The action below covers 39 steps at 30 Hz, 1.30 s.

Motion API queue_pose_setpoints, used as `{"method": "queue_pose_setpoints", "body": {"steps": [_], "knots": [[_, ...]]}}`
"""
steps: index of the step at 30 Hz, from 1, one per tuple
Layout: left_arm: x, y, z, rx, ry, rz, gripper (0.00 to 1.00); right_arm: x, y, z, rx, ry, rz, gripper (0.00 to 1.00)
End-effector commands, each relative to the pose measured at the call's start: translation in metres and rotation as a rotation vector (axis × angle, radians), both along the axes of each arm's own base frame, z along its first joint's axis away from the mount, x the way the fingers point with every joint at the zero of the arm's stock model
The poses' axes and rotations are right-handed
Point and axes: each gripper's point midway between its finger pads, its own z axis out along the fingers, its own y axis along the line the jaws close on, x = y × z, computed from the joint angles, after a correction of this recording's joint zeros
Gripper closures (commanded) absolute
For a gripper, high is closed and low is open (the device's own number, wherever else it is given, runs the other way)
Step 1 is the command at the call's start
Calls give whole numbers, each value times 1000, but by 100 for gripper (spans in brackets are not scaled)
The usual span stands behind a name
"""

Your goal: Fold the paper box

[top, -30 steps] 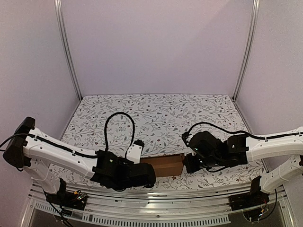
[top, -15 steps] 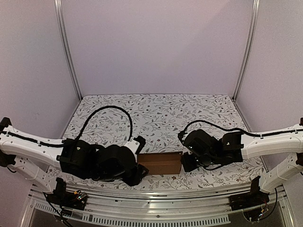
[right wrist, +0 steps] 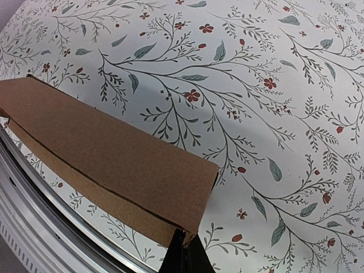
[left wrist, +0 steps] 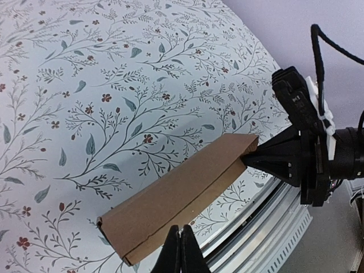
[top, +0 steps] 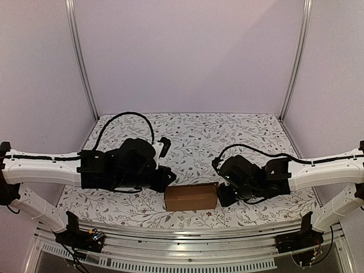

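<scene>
One arm is retreating: the left pincer [top: 166, 177], now shut and empty, is leaving the seemingly folded paper box [top: 191, 197], while the shut right pincer [top: 223, 197] is bracing its end.

Soft, even, lilac light; the paper box [left wrist: 176, 190] casts only a faint shadow. Top view bows at 3 and 9 o'clock.

Paper box [left wrist: 182, 196] lying on the floral table [left wrist: 114, 85], closed left gripper [left wrist: 181, 250] at 10 o'clock, right gripper [left wrist: 250, 160] meeting its 3 o'clock end
</scene>
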Motion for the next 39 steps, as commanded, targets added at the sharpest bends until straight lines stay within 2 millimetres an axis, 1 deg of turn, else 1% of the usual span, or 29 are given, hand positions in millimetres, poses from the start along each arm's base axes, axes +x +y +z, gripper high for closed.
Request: {"method": "queue_pose_setpoints", "body": {"steps": [1,4,7,11,18,21,28,31,33,36,39], "knots": [[12,-12,-18,-2,28,-11,100,1,3,1,-20,-7,9,100],[18,-14,-32,27,39,4,100,1,3,2,-18,-5,9,100],[21,-14,-41,27,48,16,100,0,4,2,-13,-4,12,100],[20,-9,-55,38,72,24,100,1,5,2,-10,-4,10,100],[14,-7,-79,46,123,28,100,1,7,-1,-13,0,8,100],[11,-7,-87,49,141,26,100,2,7,-1,-12,-4,0,99],[6,-9,-98,73,145,31,100,3,8,-3,-12,4,-13,97],[7,-7,-98,81,136,41,100,4,9,0,-7,-1,-14,97],[10,-4,-93,86,116,55,100,4,11,2,-1,-2,-7,99],[15,4,-77,102,69,72,100,3,15,5,-2,1,16,100],[21,11,-58,129,13,78,100,0,21,3,-16,12,68,100]]}}
